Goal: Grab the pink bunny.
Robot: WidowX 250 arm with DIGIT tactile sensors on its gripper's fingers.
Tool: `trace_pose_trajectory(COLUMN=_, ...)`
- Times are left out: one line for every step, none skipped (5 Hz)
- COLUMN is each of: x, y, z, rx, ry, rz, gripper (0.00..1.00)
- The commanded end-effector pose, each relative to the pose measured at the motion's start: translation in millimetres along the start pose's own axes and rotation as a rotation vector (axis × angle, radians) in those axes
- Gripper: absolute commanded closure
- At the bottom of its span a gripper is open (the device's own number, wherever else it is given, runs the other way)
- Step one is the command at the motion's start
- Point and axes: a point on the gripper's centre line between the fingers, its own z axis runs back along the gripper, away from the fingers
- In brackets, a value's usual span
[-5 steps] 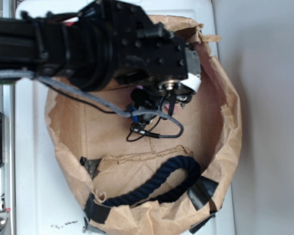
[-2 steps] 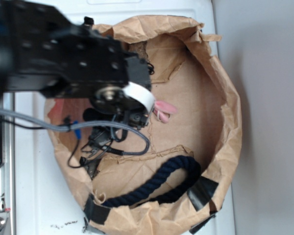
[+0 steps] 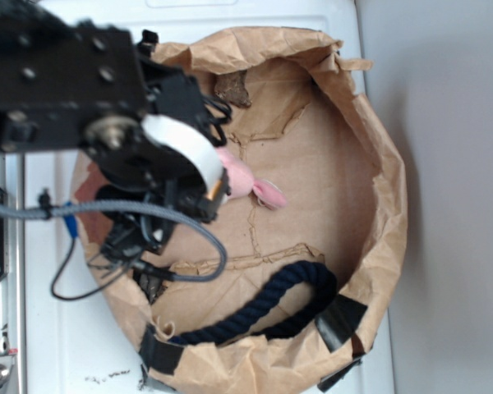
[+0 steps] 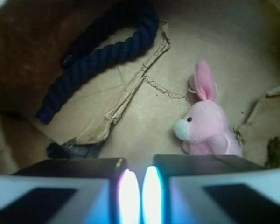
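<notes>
Exterior view: the arm has swung from the upper right of the paper-lined basket (image 3: pixel 386 205) to its left side, uncovering the pink bunny (image 3: pixel 248 184) on the basket floor, above the dark rope (image 3: pixel 263 308).

Wrist view: the fingers (image 4: pixel 135 189) stand nearly together (only a thin gap), holding nothing. The pink bunny (image 4: pixel 206 130) lies ahead and right, untouched; opening and re-centring appear necessary before any grasp.

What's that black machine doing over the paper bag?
A robot arm is after the pink bunny, which lies on the brown paper bag near a dark blue rope. Its end effector hangs above with its jaws nearly together, empty, the bunny off to one side and not yet gripped.
</notes>
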Motion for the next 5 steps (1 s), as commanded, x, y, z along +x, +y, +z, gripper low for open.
trace_pose_trajectory(x=-9.4, y=0.5, z=-11.1, rx=0.061, ry=0.003, rz=-0.012, gripper=0.0)
trace_pose_trajectory(x=-6.8, y=6.7, z=-26.3, rx=0.067, ry=0.03, rz=-0.006, gripper=0.0)
trace_pose_trajectory(x=-0.2, y=14.7, z=-38.5, rx=0.069, ry=0.051, rz=-0.002, gripper=0.0)
trace_pose_trajectory(x=10.3, y=25.2, z=-49.2, rx=0.061, ry=0.06, rz=0.02, gripper=0.0)
trace_pose_trajectory(x=19.3, y=33.0, z=-55.5, rx=0.071, ry=0.06, rz=0.045, gripper=0.0)
